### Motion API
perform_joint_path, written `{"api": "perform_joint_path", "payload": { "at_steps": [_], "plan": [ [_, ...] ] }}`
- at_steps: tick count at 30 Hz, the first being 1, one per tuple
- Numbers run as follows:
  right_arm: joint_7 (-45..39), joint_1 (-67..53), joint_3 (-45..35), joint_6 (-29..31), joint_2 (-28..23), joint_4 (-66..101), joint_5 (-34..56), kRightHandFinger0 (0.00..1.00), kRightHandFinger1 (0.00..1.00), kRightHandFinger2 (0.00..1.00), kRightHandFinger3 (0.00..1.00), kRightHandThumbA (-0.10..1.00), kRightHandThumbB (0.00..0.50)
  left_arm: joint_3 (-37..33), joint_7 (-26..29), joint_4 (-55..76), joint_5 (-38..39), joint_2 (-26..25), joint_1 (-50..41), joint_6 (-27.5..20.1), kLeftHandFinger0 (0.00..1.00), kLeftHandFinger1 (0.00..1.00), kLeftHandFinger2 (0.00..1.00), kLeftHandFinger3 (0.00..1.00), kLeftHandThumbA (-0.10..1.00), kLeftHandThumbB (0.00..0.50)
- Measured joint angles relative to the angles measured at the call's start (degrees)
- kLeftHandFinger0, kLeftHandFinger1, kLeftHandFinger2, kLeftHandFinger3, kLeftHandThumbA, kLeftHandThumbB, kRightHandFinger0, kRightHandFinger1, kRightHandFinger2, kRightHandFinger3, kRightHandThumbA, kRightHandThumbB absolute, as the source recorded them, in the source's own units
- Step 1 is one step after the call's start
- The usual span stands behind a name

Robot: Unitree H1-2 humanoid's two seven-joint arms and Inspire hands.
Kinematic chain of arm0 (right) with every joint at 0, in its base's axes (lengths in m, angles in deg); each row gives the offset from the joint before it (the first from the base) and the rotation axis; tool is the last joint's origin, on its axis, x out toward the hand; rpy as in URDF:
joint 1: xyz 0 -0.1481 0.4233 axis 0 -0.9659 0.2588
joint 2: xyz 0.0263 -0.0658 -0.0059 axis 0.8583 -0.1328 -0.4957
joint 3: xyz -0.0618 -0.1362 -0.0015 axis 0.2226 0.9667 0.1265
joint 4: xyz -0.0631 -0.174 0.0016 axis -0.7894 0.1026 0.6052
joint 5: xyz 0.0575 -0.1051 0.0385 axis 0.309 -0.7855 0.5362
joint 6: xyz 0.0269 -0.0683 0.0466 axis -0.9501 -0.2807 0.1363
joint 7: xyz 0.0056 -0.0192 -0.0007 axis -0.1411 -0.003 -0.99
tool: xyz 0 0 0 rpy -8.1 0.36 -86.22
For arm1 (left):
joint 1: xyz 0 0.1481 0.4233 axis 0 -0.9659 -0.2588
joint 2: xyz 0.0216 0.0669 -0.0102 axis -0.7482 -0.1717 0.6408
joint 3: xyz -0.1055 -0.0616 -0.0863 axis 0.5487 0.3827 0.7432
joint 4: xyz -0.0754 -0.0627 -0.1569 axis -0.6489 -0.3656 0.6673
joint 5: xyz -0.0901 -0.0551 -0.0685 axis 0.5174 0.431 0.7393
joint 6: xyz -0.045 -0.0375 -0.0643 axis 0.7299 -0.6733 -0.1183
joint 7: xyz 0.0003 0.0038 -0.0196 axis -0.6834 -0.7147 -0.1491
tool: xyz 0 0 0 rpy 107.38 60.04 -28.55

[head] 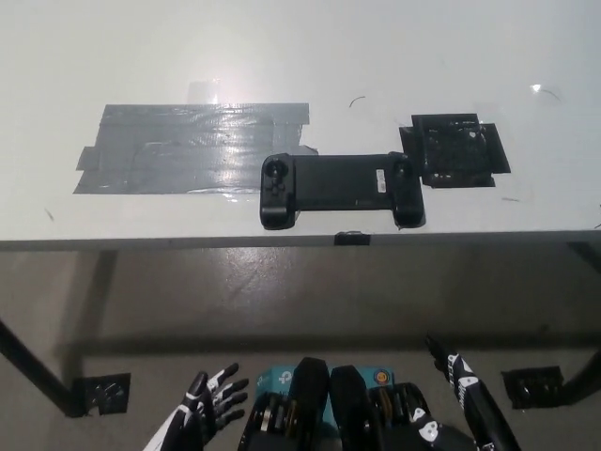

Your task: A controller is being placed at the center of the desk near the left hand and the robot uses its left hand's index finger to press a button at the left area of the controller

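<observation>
A black controller [340, 188] lies flat near the front edge of the white desk [300, 56], with a round stick at its left end [273, 172] and grips pointing toward me. My left hand [205, 411] hangs low at the bottom left, far below the desk and well away from the controller, fingers spread and holding nothing. My right hand [462, 399] rests low at the bottom right, fingers extended and apart, also empty.
A wide patch of grey tape [192, 146] covers the desk left of the controller. A square of black tape [454, 148] sits just right of it. The desk's front edge [300, 241] runs across the middle; floor lies below.
</observation>
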Motion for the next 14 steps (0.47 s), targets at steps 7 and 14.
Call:
{"api": "perform_joint_path", "payload": {
  "at_steps": [7, 14],
  "plan": [
    [0.0, 0.5, 0.0, 0.2, 0.1, 0.0, 0.0, 1.0, 1.0, 1.0, 1.0, 0.57, 0.231, 0.0, 3.7, -2.7, -5.1, 0.3, 0.1, -6.5, 1.0, 1.0, 1.0, 1.0, 1.0, 0.205],
    [0.0, 1.7, 0.1, 0.7, 0.6, 0.3, 0.0, 1.0, 1.0, 1.0, 1.0, 0.57, 0.228, 0.3, 6.6, -3.7, -8.9, 1.1, 0.6, -12.4, 1.0, 1.0, 1.0, 1.0, 1.0, 0.197]
  ]
}}
